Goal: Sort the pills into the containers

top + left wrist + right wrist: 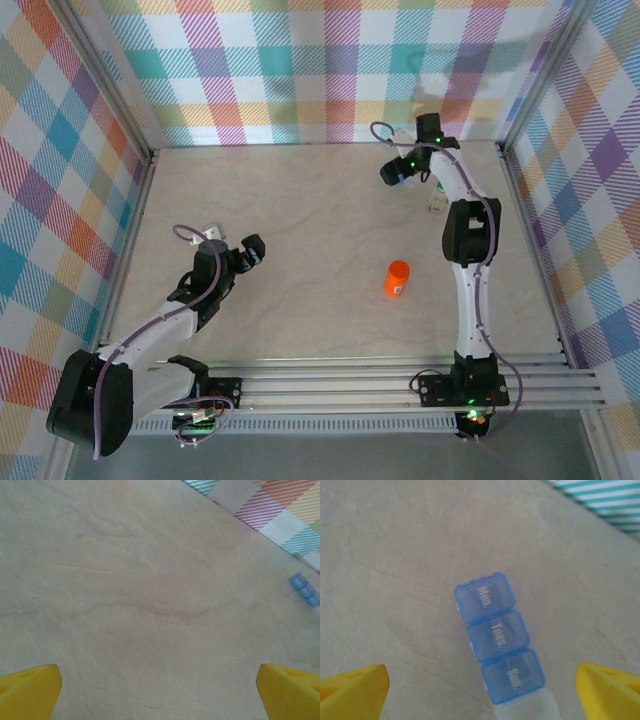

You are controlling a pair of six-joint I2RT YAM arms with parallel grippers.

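The flat blue box (497,640) lies on the table with three shut lids marked Mon., Tues. and Sun. and a clear end piece. My right gripper (480,692) hovers over it, open, one yellow fingertip (352,692) well clear on each side. From above, that gripper (400,172) is at the far back right. The clear bottle with a green cap (437,197) stands just right of it. The orange bottle (397,278) stands upright mid-right. My left gripper (250,250) is open over bare table (150,595), with the blue box (305,588) far to its right. The pills are hidden.
Plaid walls (320,70) close in the table on the left, back and right. Metal rails (400,385) run along the near edge by the arm bases. The beige tabletop (300,220) stretches between the two arms.
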